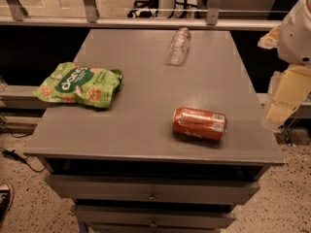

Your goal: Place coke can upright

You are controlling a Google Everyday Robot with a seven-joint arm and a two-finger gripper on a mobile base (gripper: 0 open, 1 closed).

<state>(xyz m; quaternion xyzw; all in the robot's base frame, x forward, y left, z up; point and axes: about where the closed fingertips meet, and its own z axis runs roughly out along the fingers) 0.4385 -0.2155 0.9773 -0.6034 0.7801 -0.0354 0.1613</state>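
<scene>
The coke can [199, 124] lies on its side on the grey cabinet top [146, 110], near the front right. It is red-orange with a pale label patch at its right end. My arm comes in at the right edge of the camera view. The gripper [281, 103] is a pale blocky shape hanging beside the table's right edge, to the right of the can and apart from it. Nothing shows in the gripper.
A green snack bag [80, 85] lies at the left of the top. A clear crinkled plastic bottle [178, 46] lies on its side at the back middle. A rail [146, 22] runs behind the table. Drawers [153, 191] are below the front edge.
</scene>
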